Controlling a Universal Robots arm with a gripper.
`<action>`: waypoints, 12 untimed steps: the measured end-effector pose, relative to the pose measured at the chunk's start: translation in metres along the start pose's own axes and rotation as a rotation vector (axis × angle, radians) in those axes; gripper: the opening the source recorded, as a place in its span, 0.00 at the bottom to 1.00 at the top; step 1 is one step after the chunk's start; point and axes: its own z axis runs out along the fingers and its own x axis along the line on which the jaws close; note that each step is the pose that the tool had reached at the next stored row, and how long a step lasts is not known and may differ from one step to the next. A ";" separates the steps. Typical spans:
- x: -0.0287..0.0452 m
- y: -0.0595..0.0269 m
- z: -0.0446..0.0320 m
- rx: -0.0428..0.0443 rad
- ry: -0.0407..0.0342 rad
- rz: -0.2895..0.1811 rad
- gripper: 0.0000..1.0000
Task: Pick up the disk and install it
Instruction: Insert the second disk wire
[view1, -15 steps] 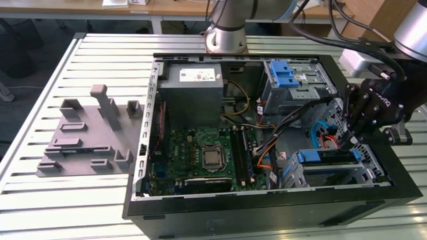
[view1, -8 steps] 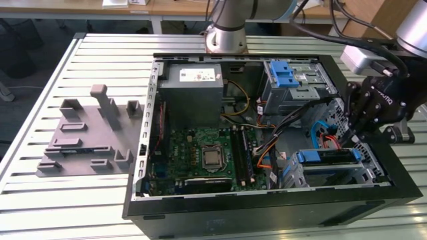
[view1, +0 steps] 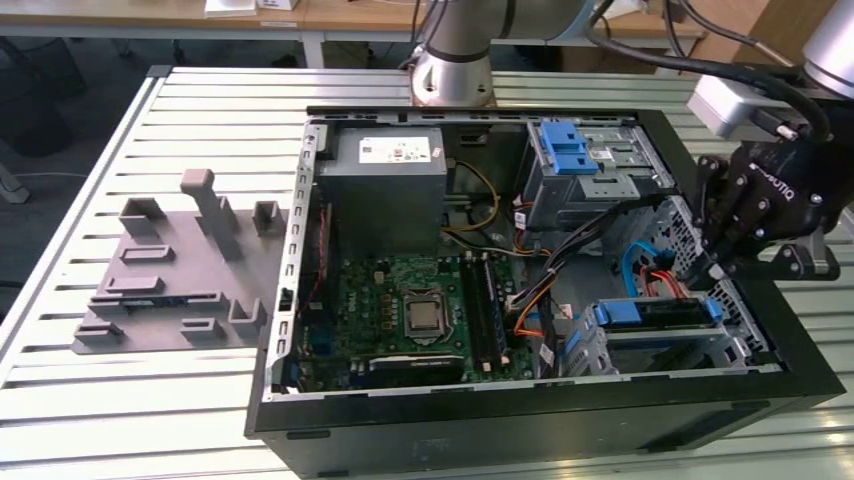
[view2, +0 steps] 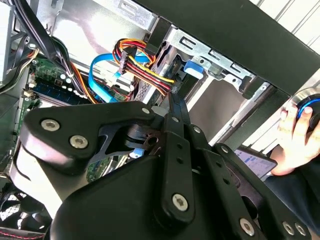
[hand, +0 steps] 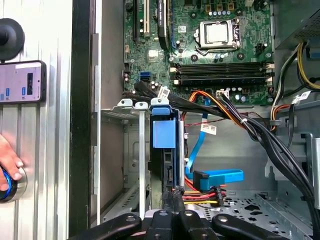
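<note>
The disk (view1: 651, 314), framed by its blue bracket, sits in the silver drive cage (view1: 727, 345) at the near corner of the open computer case, on the exterior view's right. In the first wrist view the disk (hand: 164, 134) stands edge-on in the cage slot, blue bracket end toward the motherboard. My gripper (view1: 698, 272) hangs just above the disk's cable end. Its black fingers (hand: 173, 196) are pressed together with nothing between them, their tips at the disk's edge beside the red and yellow cables (hand: 200, 192). In the second wrist view the shut fingertips (view2: 173, 102) point at the cage.
The case also holds the motherboard (view1: 414, 310), a grey power supply (view1: 387, 165), an upper cage with a blue latch (view1: 574, 150) and loose cable bundles (view1: 587, 250). A grey fixture (view1: 174, 270) lies beside the case. A person's hand (view2: 295, 140) and a phone (hand: 22, 81) are close by.
</note>
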 end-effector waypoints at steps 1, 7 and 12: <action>0.0001 0.0000 -0.0005 0.0000 -0.0002 0.000 0.11; 0.0001 0.0022 -0.0011 0.0000 -0.0009 0.000 0.11; 0.0003 0.0083 -0.0008 -0.0001 -0.0030 0.000 0.11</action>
